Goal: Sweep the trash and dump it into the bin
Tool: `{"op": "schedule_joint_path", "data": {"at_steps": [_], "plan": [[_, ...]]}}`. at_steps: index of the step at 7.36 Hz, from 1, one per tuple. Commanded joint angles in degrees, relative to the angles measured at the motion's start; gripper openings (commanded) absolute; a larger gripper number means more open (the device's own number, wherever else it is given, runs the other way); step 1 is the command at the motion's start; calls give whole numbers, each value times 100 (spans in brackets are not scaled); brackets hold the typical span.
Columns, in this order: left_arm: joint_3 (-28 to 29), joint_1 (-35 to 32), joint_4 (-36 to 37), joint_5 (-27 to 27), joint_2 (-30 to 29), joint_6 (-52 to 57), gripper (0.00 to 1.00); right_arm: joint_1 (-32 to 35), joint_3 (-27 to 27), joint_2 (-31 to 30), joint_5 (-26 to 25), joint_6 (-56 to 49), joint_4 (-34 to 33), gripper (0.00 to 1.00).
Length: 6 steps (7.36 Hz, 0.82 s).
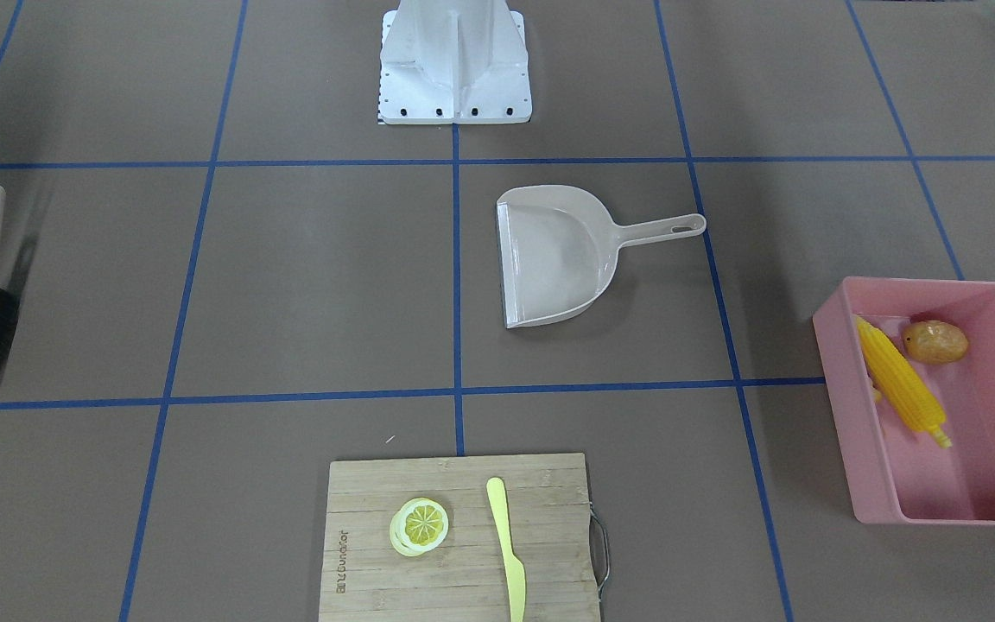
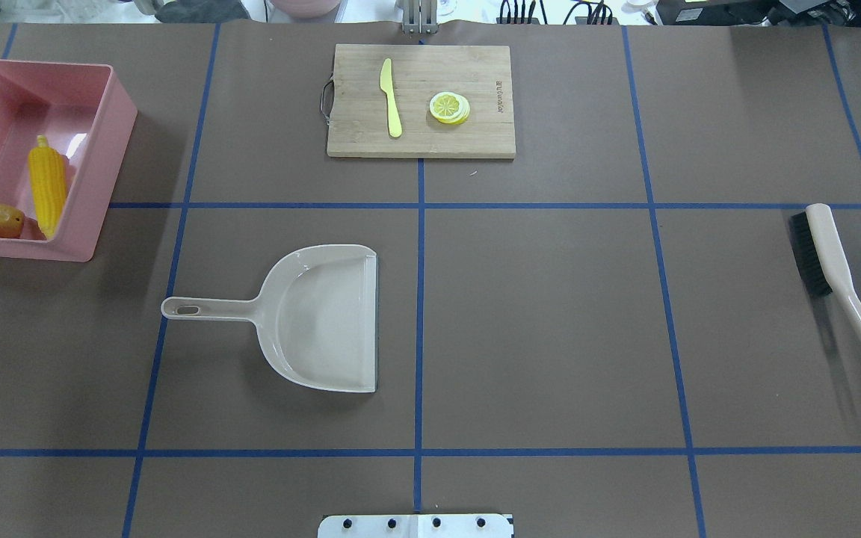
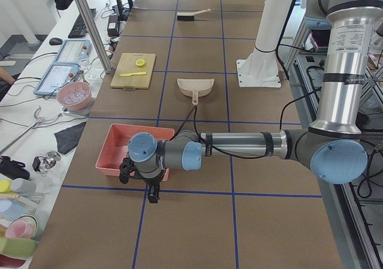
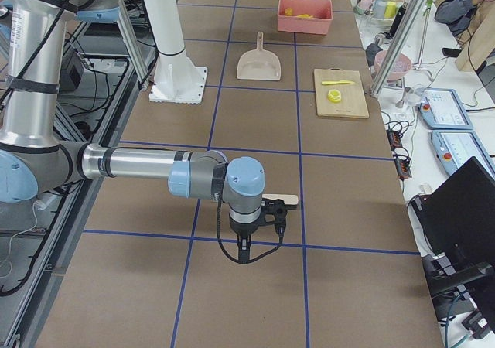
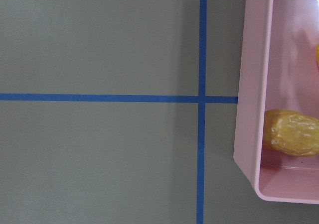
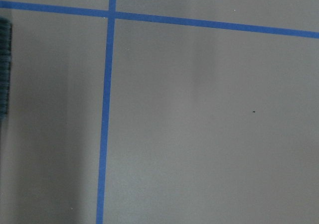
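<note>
cutting board (image 2: 415,138) | lemon slice (image 2: 449,107) on it | yellow knife (image 2: 391,99) beside

Bright, even light is flooding the table (image 2: 550,336), soft shadows are falling beside the brush (image 2: 830,261) and bin (image 2: 113,149), and the wrist views are looking a bit blurry.

Bin (image 5: 251,84), potato (image 5: 291,133) cropped at right edge.

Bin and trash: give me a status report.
Left gripper, right gripper: in side views only, state unreadable. Corn and potato inside the pink bin; ginger not clearly seen. Dustpan bare, brush lying flat, both away from the bin.
</note>
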Motion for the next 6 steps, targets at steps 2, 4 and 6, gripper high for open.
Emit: {"op": "schedule_joint_path", "data": {"at_steps": [2,4,6], "plan": [[-6,0,1,18,8,-54,98,0,-4,3,0,-1,-3,100],[-6,0,1,18,-1,-151,98,0,-4,3,0,-1,6,100],[-6,0,10,27,0,-142,98,0,5,-6,0,-1,-3,100]]}}
